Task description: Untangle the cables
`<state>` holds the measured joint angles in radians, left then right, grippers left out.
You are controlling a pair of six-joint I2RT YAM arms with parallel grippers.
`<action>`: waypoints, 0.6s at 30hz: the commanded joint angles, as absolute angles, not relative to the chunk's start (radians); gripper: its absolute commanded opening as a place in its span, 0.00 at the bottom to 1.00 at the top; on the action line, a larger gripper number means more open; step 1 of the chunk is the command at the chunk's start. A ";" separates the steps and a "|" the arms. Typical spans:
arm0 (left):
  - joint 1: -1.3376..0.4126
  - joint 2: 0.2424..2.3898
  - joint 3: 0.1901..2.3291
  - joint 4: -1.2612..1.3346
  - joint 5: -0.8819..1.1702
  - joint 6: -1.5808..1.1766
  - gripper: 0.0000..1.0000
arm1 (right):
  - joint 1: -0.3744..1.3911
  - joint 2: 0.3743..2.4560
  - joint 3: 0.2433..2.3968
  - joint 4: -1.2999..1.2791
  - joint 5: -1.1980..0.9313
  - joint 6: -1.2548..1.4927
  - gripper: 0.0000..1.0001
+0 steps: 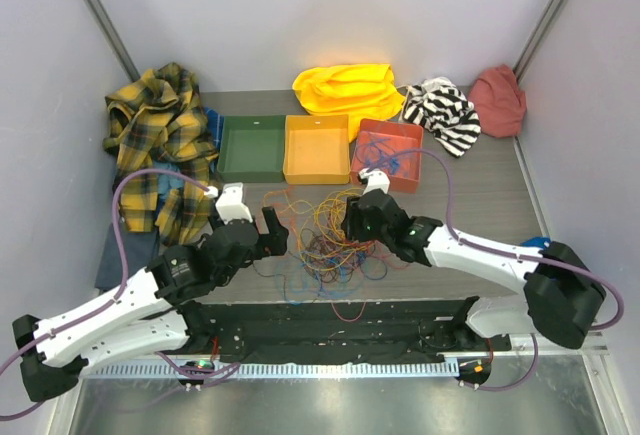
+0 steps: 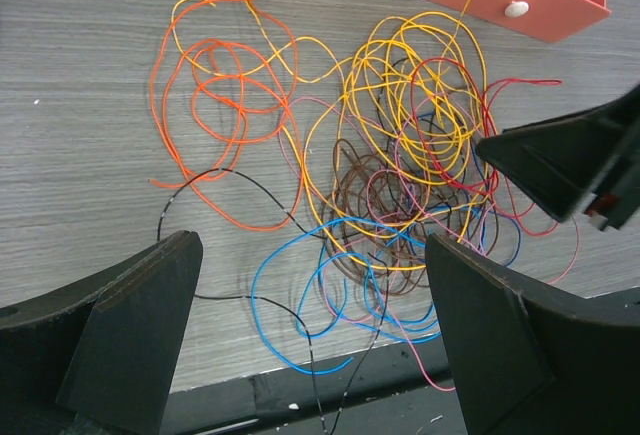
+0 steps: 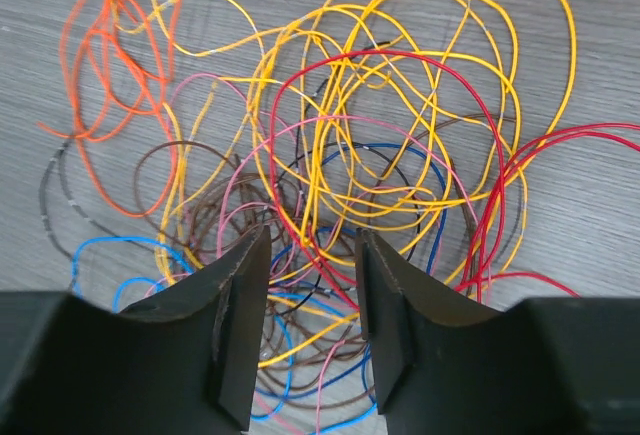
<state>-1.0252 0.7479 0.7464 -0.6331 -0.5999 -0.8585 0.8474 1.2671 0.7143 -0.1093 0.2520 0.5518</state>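
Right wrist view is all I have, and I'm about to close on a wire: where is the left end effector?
Observer: The left end effector is wide open at the left edge of the cables.
Operator: Any wires already sorted?
Observer: Blue wires lie in the red tray.
Operator: Other trays?
Observer: A green tray and an orange tray stand left of it, in a row.

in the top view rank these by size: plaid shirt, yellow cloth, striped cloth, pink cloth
1. plaid shirt, clearly the largest
2. yellow cloth
3. striped cloth and pink cloth look too close in size to rank
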 commanded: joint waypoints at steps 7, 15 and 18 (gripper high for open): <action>-1.023 0.719 0.730 -0.617 -0.611 -0.881 1.00 | 0.851 1.428 0.762 0.040 0.261 0.565 0.41; -1.025 0.719 0.724 -0.612 -0.609 -0.874 1.00 | 0.850 1.500 0.804 0.046 0.279 0.557 0.30; -1.023 0.721 0.723 -0.614 -0.607 -0.873 1.00 | 0.850 1.476 0.805 0.026 0.293 0.560 0.02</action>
<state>-1.0252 0.7296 0.7292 -0.6350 -0.5972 -0.8642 0.8482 1.5013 0.7677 -0.0017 0.2558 0.5526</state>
